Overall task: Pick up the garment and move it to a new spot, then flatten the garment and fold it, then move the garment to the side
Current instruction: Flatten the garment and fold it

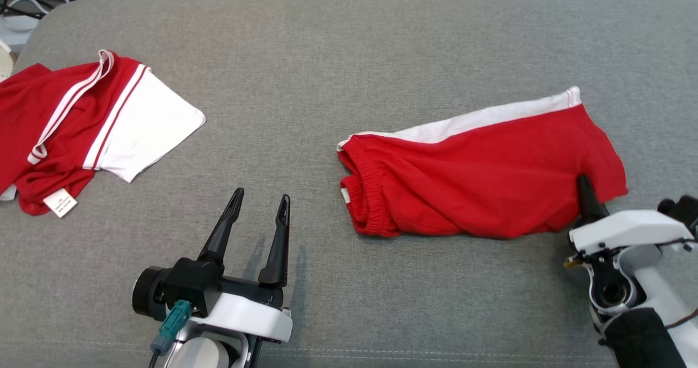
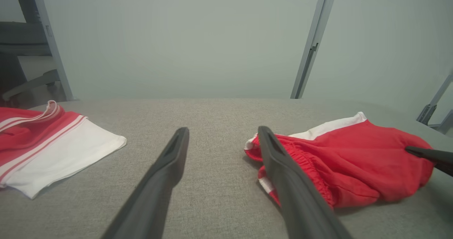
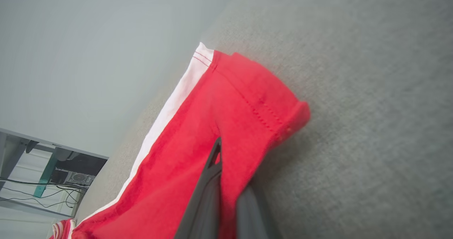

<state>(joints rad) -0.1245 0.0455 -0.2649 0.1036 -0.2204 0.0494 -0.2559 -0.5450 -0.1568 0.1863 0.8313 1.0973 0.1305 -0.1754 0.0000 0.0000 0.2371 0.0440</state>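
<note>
Head view: right end effector [image 1: 583, 181] pinches the soft, limp shorts [image 1: 480, 177] by a leg hem; left end effector [image 1: 261, 195] stands wide.

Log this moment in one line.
right claw: shut on red shorts | left claw: open, holding nothing | other garment: far left

shorts [image 1: 491, 177] right on cushion [image 1: 327, 57], other garment [image 1: 65, 122] left, perhaps overhanging edge

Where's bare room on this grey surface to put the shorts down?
Free: the middle strip between the shirt and the shorts, beyond the left gripper, and the far side of the surface. Crowded: the left end, under the shirt.
</note>
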